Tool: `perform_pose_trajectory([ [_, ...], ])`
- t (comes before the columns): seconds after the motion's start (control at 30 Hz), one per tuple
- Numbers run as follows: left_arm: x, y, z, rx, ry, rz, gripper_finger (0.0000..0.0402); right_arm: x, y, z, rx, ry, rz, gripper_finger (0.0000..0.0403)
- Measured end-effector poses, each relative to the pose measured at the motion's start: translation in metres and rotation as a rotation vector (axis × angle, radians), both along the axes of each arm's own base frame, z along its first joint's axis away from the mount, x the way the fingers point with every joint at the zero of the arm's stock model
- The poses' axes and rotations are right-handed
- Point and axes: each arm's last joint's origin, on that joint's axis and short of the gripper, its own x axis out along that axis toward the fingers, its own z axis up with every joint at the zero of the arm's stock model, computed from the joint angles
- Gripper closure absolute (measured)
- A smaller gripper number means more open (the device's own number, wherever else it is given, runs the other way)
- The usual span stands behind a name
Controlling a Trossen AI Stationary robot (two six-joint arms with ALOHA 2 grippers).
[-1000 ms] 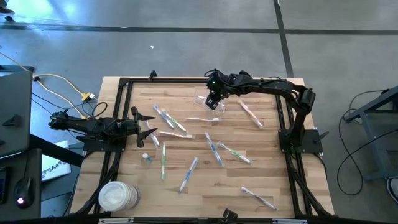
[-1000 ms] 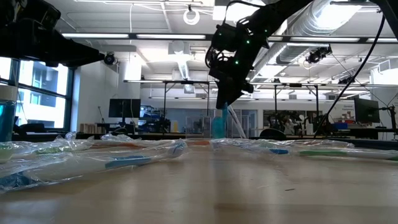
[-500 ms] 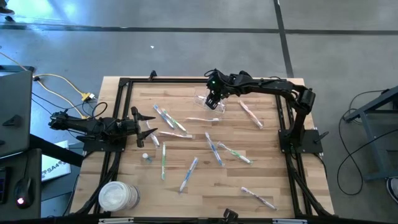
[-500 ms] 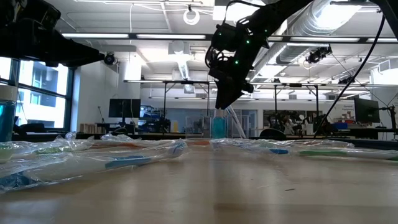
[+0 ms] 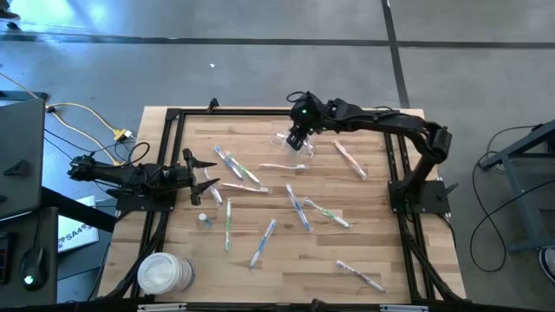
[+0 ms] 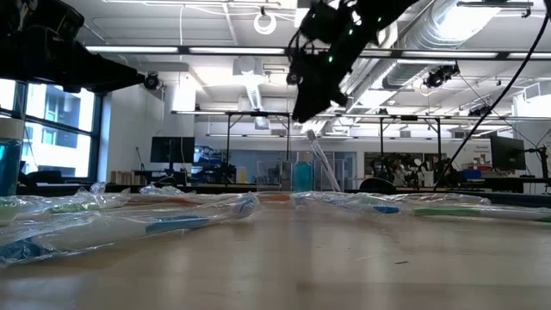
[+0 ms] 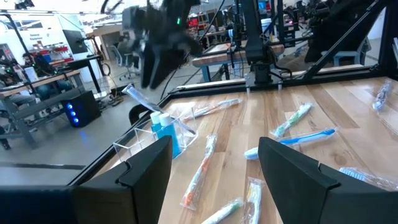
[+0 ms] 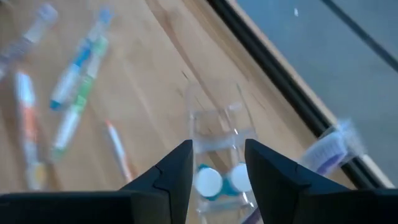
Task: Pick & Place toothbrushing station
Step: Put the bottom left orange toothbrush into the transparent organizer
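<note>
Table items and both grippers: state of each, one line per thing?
clear cup: upright, two white-capped blue bottles and one wrapped toothbrush inside
right gripper: open, empty, above the cup
left gripper: open, empty, at the table's left edge
loose toothbrushes: lying flat, wrapped, scattered
round tub with a white top: near-left corner

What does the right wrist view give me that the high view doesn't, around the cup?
Only the right wrist view looks down into the clear cup and shows two round bottle caps inside, with the right hand open above it. Only the high view shows the waiting left hand at the table's left edge and the round tub with a white top. Both show wrapped toothbrushes scattered on the wooden table.
</note>
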Motion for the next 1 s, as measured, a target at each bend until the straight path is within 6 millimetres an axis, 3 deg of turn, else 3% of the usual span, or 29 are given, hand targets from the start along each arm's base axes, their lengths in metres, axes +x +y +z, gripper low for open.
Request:
perform_pose_trajectory([
  [0.23,0.000,0.000,0.000,0.000,0.000,0.000,0.0162,-0.008,0.044,0.027,0.047,-0.024,0.151,0.0265],
  [0.4,0.000,0.000,0.000,-0.008,-0.004,-0.001,0.0162,-0.013,0.079,0.020,0.073,0.133,0.199,0.0265],
  [0.73,0.000,0.000,0.002,-0.023,-0.036,-0.015,0.0162,-0.031,0.124,0.009,0.051,0.393,0.054,0.0265],
  [1.0,-0.005,0.001,0.030,-0.023,-0.029,-0.008,0.0162,-0.049,0.153,0.011,-0.088,0.470,-0.010,0.0265],
])
